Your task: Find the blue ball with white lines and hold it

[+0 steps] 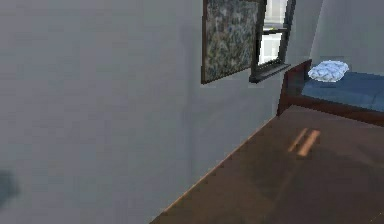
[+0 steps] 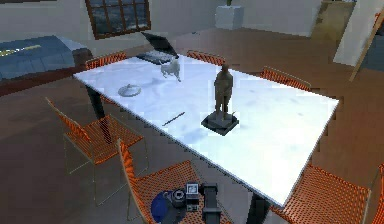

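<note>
Hand [image 2: 174, 199] is peeking in at the bottom edge by an orange chair [image 2: 150, 178], bluish blob [image 2: 160, 207] sitting at its tip. Honestly can't tell if it's holding anything.

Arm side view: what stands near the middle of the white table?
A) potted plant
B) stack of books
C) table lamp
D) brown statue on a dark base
D: a brown statue stands upright on a dark square base on the white table, well inside its edges.
</note>
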Motion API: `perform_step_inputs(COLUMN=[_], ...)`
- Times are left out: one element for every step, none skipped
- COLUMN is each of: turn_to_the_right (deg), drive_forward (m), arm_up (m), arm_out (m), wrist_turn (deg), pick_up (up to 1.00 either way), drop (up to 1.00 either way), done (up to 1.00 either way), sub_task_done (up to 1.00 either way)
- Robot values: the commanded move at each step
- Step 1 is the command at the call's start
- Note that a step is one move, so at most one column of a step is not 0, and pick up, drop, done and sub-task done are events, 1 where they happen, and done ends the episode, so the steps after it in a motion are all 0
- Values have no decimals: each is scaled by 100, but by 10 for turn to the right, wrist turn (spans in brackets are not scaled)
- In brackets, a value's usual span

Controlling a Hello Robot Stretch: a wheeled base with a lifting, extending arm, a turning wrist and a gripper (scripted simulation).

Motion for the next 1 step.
perform_step_inputs(turn_to_the_right=[0], drive_forward=[0], arm_up=[0], arm_out=[0], wrist_turn=[450], pick_up=[0], drop=[0], done=[0], sub_task_done=[0])
